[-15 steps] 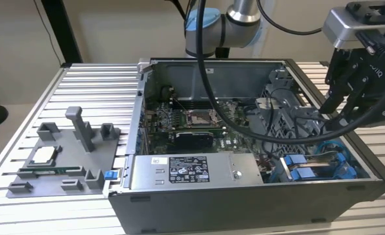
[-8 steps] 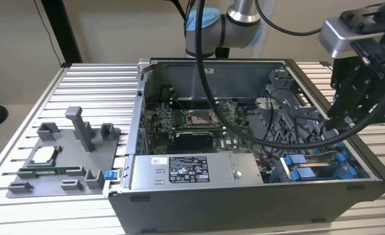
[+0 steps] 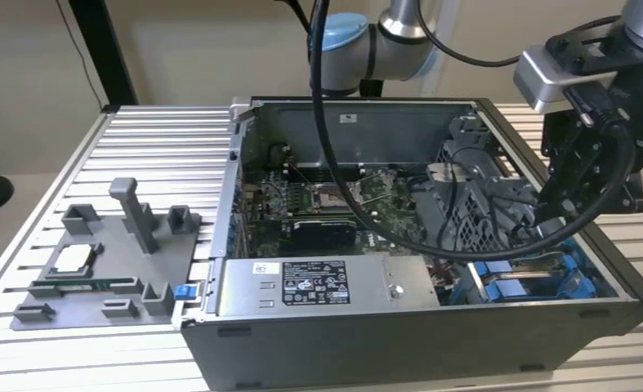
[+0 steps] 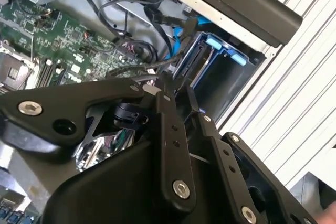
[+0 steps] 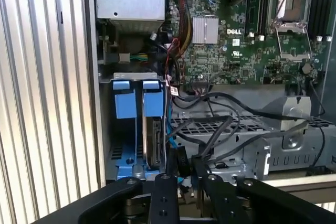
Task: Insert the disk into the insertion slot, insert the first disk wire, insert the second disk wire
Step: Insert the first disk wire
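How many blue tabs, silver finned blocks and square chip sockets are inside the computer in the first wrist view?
Blue tabs: 2
Silver finned block: 1
Square chip socket: 1
Total: 4

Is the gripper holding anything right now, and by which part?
Cannot be told. The gripper sits among black wires beside the disk in the insertion slot, but a grip on any wire is hidden.
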`<state>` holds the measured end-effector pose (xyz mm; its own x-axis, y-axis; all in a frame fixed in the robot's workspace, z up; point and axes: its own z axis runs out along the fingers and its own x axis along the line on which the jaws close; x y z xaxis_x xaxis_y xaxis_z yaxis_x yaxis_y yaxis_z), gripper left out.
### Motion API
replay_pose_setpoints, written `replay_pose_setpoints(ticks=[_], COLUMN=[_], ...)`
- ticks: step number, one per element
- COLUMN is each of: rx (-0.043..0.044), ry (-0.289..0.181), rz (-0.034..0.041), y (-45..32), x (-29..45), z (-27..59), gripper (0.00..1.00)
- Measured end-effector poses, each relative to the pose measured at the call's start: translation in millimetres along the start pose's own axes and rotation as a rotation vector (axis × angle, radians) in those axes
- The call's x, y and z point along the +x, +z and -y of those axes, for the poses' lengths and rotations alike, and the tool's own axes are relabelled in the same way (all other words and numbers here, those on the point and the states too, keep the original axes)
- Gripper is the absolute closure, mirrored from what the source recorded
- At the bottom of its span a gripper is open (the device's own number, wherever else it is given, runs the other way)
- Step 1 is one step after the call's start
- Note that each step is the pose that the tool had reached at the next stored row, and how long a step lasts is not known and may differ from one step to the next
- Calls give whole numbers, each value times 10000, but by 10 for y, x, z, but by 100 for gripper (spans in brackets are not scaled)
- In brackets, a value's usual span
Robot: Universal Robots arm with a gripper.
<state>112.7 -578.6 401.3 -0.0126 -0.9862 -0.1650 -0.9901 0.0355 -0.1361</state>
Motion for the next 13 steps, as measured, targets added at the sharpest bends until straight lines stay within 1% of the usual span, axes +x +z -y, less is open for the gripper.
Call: replay_pose_setpoints(ticks=[3,7,13], rx=[-10,-32,-75], ry=[-221,-361,-625], rz=[10,18,10], y=[3,15,29], x=[1,12,19], z=[-1,-6,-11], gripper=[0,0,0])
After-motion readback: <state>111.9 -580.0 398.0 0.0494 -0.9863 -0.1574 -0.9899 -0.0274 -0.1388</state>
